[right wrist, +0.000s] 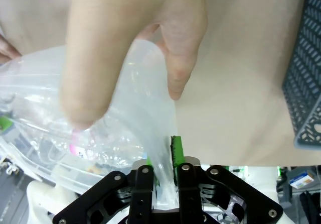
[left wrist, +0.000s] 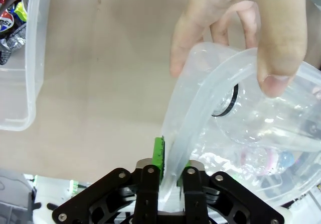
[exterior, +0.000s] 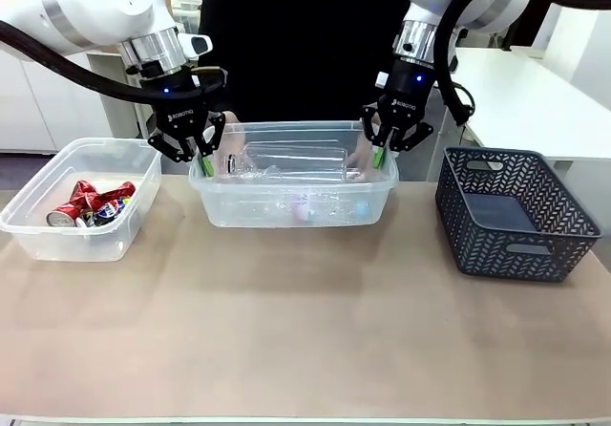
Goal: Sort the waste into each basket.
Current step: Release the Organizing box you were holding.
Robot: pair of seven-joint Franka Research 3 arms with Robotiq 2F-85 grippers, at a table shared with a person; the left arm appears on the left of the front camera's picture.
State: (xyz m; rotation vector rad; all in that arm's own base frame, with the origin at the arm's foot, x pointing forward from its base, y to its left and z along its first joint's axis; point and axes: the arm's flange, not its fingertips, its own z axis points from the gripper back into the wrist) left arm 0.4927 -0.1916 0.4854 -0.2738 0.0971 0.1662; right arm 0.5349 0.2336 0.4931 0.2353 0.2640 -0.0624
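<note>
A clear tub (exterior: 220,197) is held up above mid-table with clear plastic bottles (exterior: 286,163) lying in it. My left gripper (exterior: 203,159) is shut on its left rim, and my right gripper (exterior: 382,149) is shut on its right rim. In the left wrist view the rim (left wrist: 173,153) is pinched between the fingers of the left gripper (left wrist: 170,176), with a person's hand (left wrist: 241,33) holding the same end. In the right wrist view the right gripper (right wrist: 163,176) clamps the rim (right wrist: 160,153) beside another hand (right wrist: 130,43). A second clear tub (exterior: 38,221) at the left holds crushed red cans (exterior: 91,202).
A dark grey lattice basket (exterior: 516,211) stands at the right and looks empty; its wall (right wrist: 306,83) shows in the right wrist view. The person stands close behind the middle tub. The near half of the brown table (exterior: 305,340) is bare.
</note>
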